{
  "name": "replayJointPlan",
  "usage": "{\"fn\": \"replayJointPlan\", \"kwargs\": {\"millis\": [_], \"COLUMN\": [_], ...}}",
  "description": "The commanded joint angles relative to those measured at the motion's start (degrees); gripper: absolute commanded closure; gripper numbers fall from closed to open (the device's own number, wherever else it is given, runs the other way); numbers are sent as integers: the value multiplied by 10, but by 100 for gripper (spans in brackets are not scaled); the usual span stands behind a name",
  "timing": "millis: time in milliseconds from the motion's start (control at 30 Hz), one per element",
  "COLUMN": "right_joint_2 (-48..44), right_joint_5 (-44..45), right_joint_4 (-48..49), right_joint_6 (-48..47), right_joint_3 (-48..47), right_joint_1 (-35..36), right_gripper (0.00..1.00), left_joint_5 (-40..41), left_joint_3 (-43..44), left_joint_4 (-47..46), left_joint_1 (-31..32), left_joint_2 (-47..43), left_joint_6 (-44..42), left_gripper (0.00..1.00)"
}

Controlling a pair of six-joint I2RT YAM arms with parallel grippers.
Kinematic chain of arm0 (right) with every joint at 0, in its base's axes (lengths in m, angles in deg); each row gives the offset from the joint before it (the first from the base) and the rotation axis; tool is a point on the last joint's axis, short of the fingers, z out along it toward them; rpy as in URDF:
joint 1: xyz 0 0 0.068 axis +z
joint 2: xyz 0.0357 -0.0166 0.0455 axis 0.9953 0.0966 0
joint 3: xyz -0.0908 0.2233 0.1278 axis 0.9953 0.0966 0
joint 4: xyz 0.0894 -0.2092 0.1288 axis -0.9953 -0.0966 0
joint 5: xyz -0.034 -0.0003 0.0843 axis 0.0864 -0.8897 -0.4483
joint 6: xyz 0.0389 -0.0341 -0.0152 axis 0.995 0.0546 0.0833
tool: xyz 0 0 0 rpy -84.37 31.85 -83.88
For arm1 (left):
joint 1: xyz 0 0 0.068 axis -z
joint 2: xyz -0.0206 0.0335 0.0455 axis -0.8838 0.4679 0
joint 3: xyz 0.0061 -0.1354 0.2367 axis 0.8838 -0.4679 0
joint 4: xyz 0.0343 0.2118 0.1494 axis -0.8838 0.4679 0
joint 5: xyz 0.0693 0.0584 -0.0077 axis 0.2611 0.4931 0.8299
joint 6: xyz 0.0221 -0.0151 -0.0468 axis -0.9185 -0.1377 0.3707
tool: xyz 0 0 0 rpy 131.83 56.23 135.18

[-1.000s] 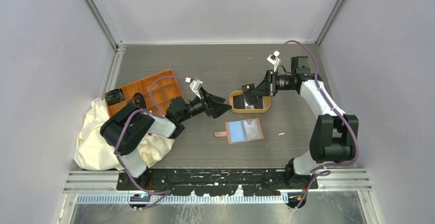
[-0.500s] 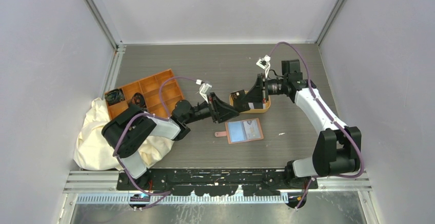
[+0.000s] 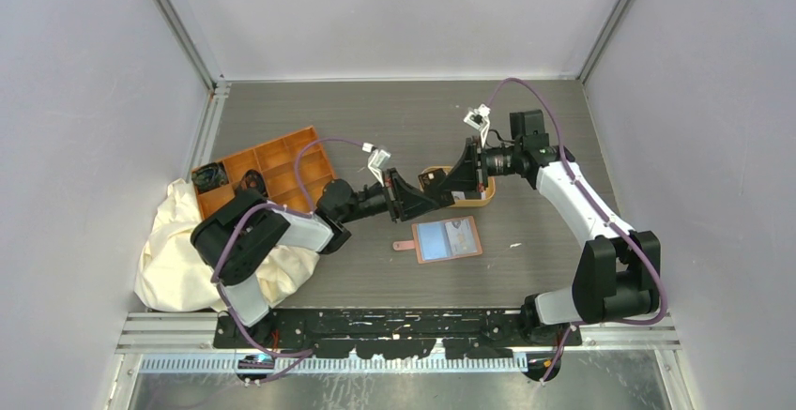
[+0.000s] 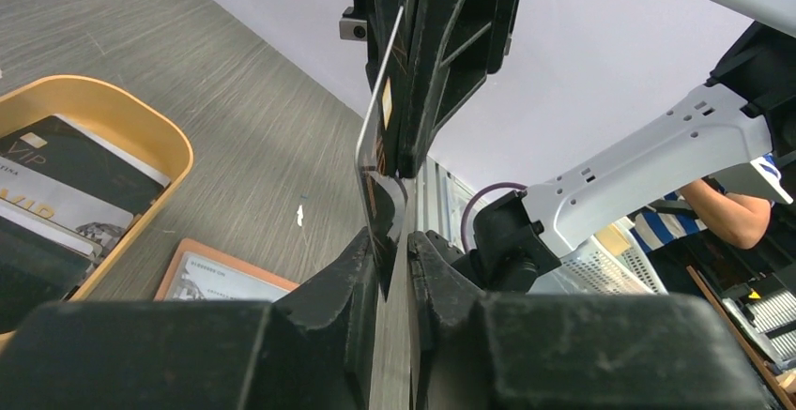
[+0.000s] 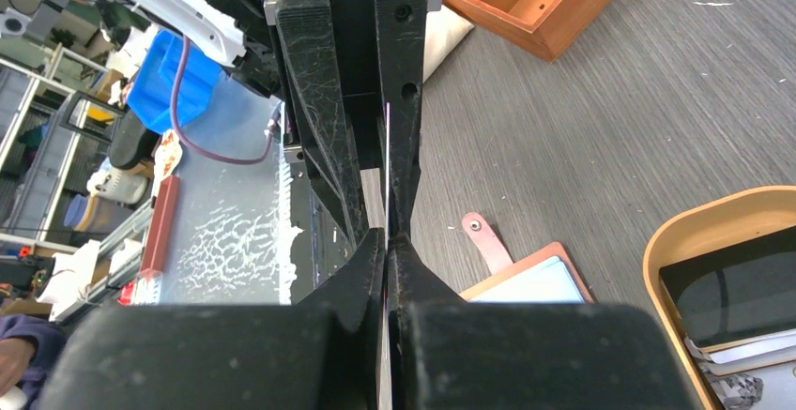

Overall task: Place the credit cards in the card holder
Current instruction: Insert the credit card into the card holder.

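A credit card [image 4: 380, 129] hangs edge-on in the air, pinched at one end by my shut right gripper [image 5: 387, 236]. My left gripper [image 4: 399, 241] faces it tip to tip above the table, over the left end of the oval tray. The card's free end sits between the left fingers, against one pad, with a narrow gap at the other. In the top view the two grippers meet at the card [image 3: 434, 182]. The card holder [image 3: 447, 238] lies open and flat below them, snap tab to the left. More credit cards [image 4: 66, 175] lie in the tan-rimmed oval tray [image 3: 457, 203].
An orange compartment tray [image 3: 272, 161] stands at the back left, with a cream cloth [image 3: 178, 241] bunched in front of it under the left arm. Walls close the table on three sides.
The right gripper carried the card left, over the left end of the oval tray. The left gripper moved right to meet it, and its jaws narrowed from wide around the card's free end.
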Motion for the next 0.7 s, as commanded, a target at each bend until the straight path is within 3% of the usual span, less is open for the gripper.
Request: {"fn": "replayJointPlan", "kwargs": {"millis": [0, 100, 167, 433, 667], "right_joint_2": [-13, -9, -8, -7, -6], "right_joint_5": [-21, -19, -14, 21, 23], "right_joint_4": [-19, -23, -27, -87, -117], "right_joint_6": [-41, -47, -49, -99, -136], "right_joint_3": [-1, -1, -1, -22, -25], "right_joint_1": [10, 12, 13, 13, 22], "right_gripper": [98, 98, 97, 71, 69], "left_joint_5": [-16, -25, -31, -105, -171], "left_joint_3": [21, 25, 26, 17, 40], "left_joint_4": [-42, -42, -42, -42, -41], "left_joint_1": [-1, -2, -3, -25, -29], "left_joint_2": [5, 9, 10, 17, 48], "left_joint_6": [-1, 2, 3, -4, 18], "left_gripper": [82, 84, 100, 100, 100]}}
